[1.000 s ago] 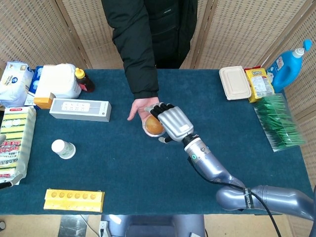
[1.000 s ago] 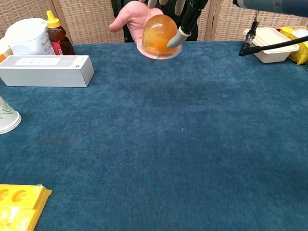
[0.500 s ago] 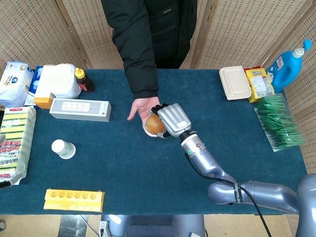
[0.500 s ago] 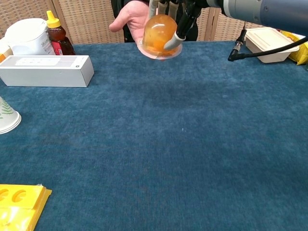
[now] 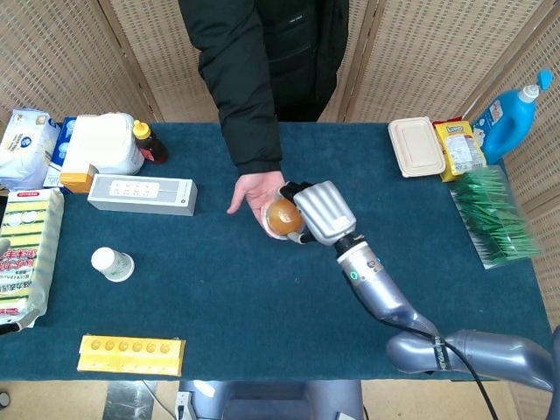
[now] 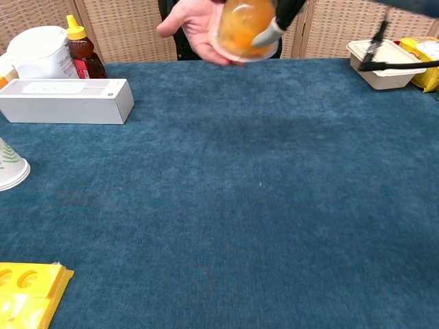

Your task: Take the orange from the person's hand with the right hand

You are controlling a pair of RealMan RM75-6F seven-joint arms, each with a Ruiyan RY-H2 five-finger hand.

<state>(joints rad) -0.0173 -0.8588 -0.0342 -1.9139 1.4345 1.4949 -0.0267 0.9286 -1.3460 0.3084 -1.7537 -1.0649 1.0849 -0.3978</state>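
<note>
Nearest to us, at the table's [image 5: 219, 297] front edge, lies a yellow tray [image 5: 131, 353], at about 8 o'clock from the table's middle. A white cup [image 5: 112, 263] stands at 9 o'clock, and a long white box [image 5: 142, 193] lies further back at 10 o'clock.

Our right hand [image 5: 320, 213] is over the middle of the table, its arm coming in from 5 o'clock. Its fingers [image 6: 272, 30] are curled around the orange [image 5: 282, 216], which has a clear wrap around it and is above the table. The orange is just at 3 o'clock of the person's hand [image 5: 255, 192]; we cannot tell if they touch.

At 1 o'clock is a closed food box [image 5: 416, 146], and at 2 o'clock a blue bottle [image 5: 510, 105].

Our left hand is only partly visible.
</note>
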